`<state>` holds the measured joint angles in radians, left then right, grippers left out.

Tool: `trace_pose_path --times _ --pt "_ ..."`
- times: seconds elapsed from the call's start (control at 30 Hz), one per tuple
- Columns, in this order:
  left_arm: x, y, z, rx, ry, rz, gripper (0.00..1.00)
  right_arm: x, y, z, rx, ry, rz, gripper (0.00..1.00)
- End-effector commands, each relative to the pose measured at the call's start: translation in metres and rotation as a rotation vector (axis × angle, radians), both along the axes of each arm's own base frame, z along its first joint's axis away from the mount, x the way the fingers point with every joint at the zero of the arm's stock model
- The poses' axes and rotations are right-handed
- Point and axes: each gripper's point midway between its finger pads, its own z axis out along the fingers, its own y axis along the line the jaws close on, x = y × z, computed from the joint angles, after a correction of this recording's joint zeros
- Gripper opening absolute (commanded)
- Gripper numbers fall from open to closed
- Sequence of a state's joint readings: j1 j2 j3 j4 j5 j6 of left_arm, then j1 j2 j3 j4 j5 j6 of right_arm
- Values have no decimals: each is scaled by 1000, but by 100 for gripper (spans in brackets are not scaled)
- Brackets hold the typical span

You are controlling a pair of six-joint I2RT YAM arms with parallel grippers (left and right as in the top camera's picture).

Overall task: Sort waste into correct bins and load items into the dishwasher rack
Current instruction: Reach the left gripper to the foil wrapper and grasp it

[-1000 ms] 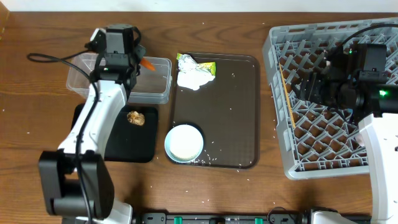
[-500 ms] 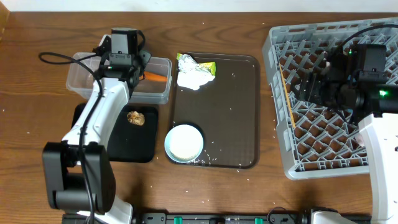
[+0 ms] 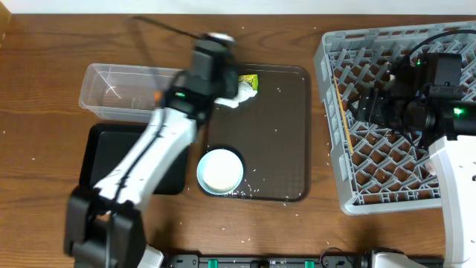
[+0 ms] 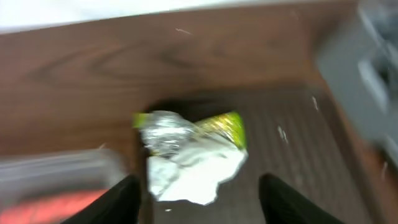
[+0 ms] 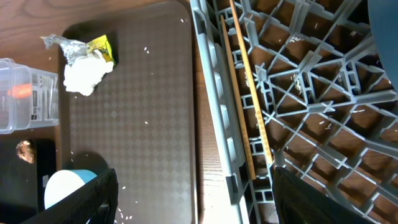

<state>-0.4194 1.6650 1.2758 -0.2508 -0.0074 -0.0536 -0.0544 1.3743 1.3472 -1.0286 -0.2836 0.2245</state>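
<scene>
well, we see the left gripper [image 4: 199, 202] hanging over the far end of the brown serving tray [image 3: 275, 149], its two fingers spread wide with nothing between them; the arm shows blurred from overhead. just ahead of those fingers the crumpled white-and-green wrapper [image 4: 193, 155] lies on the serving tray near its far left corner. the orange carrot stick [image 5: 20, 90] sits inside the clear tub [image 3: 111, 97], which stands just beside the serving tray on the left. near that tub is the black tray [image 3: 104, 149], and on it we find the small brown lump [image 5: 25, 151]. the pale-blue bowl [image 3: 220, 170] rests upright on the near left part of the serving tray, with white rice grains [image 3: 253, 186] scattered around it. on the right, the right gripper [image 5: 196, 199] hovers over the left side of the grey rack [image 3: 387, 119], fingers parted and empty. the wooden chopsticks [image 5: 245, 81] lie in the rack along its left wall.
</scene>
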Motion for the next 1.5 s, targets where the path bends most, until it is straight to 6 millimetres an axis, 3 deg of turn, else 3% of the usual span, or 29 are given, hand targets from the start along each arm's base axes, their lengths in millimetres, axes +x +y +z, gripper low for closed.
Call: trace_pose_path --times 0.0,0.27,0.57,0.67,0.83,0.9,0.97,1.1,1.2,1.33,1.4,1.47 --pt "5 -10 -35 225 -16 -138 65 0 -4 3 -1 -2 -14 72" --pt "25 -26 -99 232 18 -157 67 0 -4 2 1 3 -18 72" --pt "21 -29 -159 257 115 -181 65 0 -4 2 1 3 -17 72" --pt "17 -32 -165 250 136 -197 53 0 -4 2 1 3 -17 72" --pt "9 -37 -167 231 165 -183 19 -1 -4 2 1 3 -17 72" --pt "0 -49 -157 191 178 -222 6 -1 -4 2 1 3 -17 72" --pt "-6 -59 -137 163 168 -253 6 -1 -4 2 1 4 -17 72" --pt "-21 -72 -67 115 90 -279 6 -1 -4 2 1 3 -17 72" --pt "-33 -63 -21 101 37 -272 6 0 -4 2 1 3 -17 72" --pt "-28 -2 20 223 -40 -72 6 0 -4 2 1 3 -17 72" --pt "-16 34 30 258 -65 39 6 -1 -4 2 1 3 -17 72" --pt "-5 61 27 250 -52 95 6 -1 -4 2 1 3 -17 72"
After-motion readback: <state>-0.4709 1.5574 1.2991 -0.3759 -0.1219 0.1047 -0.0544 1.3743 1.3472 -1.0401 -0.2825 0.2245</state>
